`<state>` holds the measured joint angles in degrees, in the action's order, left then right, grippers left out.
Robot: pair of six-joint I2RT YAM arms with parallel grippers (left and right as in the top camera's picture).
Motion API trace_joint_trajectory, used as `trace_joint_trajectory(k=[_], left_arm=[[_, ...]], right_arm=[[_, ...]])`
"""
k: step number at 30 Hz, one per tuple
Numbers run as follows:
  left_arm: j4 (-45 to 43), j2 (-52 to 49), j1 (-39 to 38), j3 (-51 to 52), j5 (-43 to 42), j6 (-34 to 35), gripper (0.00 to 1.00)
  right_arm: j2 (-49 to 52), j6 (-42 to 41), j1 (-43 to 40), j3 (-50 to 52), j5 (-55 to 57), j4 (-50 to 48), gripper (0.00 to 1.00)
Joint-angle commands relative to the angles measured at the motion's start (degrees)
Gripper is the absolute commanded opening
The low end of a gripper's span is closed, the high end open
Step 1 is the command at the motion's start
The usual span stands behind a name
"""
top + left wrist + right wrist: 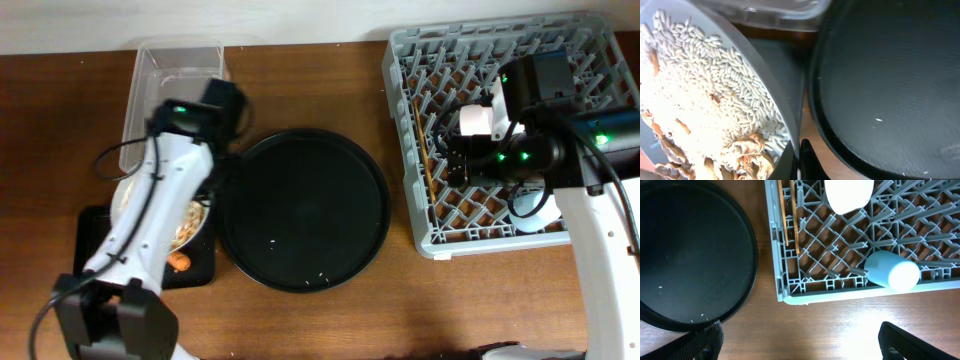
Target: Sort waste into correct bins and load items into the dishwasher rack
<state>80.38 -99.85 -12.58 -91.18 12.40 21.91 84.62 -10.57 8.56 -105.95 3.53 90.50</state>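
My left gripper (800,161) is shut on the rim of the round pale dish (771,87), seen in the overhead view (125,195) over the flat black tray (92,225). The dish holds rice-like grains and beige food scraps (705,105). An orange carrot piece (180,262) lies on the black tray. The clear tub (175,75) stands behind. My right gripper (800,340) is open and empty, above the dishwasher rack (590,40). The rack holds two chopsticks (790,215) and a cup (892,271) on its side. Tissue and red wrapper are out of view.
The large round black tray (305,210) sits between the bins and the rack, with a few crumbs on it. Another white rounded thing (847,195) rests in the rack. Bare wood table (400,310) lies in front.
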Motion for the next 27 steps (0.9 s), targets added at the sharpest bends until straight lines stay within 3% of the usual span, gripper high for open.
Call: trace_joint_trajectory(k=[1, 7, 13, 21, 27], left_arm=[[-2.64, 1.75, 6.21, 2.58, -5.55, -2.4, 0.0], [-11.06, 7.8, 17.29, 10.21, -19.02, -6.95, 0.0], [-18.25, 13.53, 29.29, 18.84, -40.06, -13.09, 0.0], [-17.94, 19.17, 46.03, 20.65, -62.38, -23.56, 0.0], [-9.07, 21.09, 62.47, 21.92, -78.86, -38.1, 0.0]], right_arm=[[0.09, -0.48, 0.02, -0.13, -0.28, 0.15, 0.98], [0.09, -0.46, 0.02, -0.13, -0.26, 0.13, 0.98], [0.09, -0.48, 0.02, -0.13, -0.28, 0.17, 0.98], [0.09, -0.48, 0.02, -0.13, -0.28, 0.13, 0.98], [0.09, -0.48, 0.02, -0.11, -0.28, -0.13, 0.98]])
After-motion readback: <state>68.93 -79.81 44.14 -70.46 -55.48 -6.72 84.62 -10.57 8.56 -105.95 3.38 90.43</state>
